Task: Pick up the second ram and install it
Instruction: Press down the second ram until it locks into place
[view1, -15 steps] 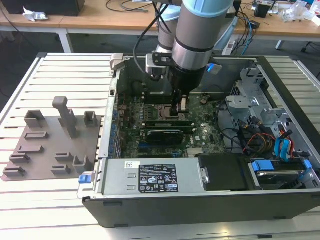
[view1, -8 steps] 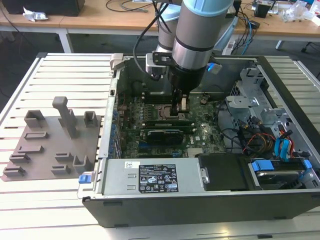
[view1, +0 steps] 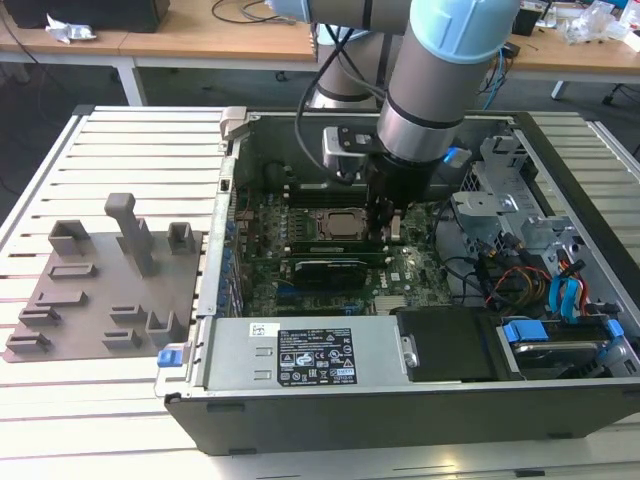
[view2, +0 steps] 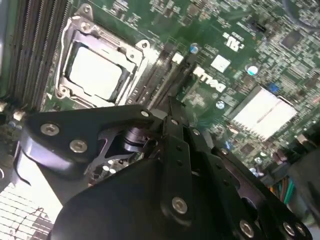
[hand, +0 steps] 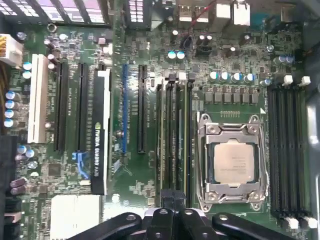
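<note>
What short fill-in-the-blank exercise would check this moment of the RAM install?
1. In the exterior view the gripper hangs inside an open computer ____.
2. In the first wrist view the gripper sits over the memory slots right beside the ____ socket.
3. The grey fixture blocks stand on the slatted table, outside the computer, at the exterior view's ____.

Missing words: case; CPU; left.
</note>
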